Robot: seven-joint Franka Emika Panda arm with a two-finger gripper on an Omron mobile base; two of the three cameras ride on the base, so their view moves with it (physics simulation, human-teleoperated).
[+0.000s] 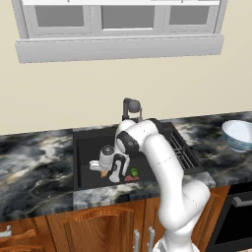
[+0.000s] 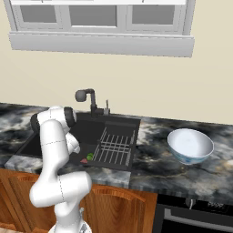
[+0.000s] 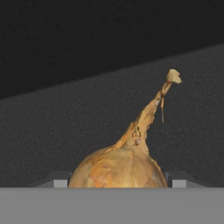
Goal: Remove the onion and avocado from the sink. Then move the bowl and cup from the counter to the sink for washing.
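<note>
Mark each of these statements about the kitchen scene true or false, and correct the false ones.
1. The onion lies between the gripper's fingers. True.
2. The bowl is already in the sink. False: it stands on the counter, to the right of the sink.
3. The gripper is down inside the sink. True.
4. The avocado sits on the counter beside the bowl. False: it lies in the sink, near the gripper.
5. The onion's stem tail has been cut off. False: in the hand view a thin pointed tail rises from the bulb.
</note>
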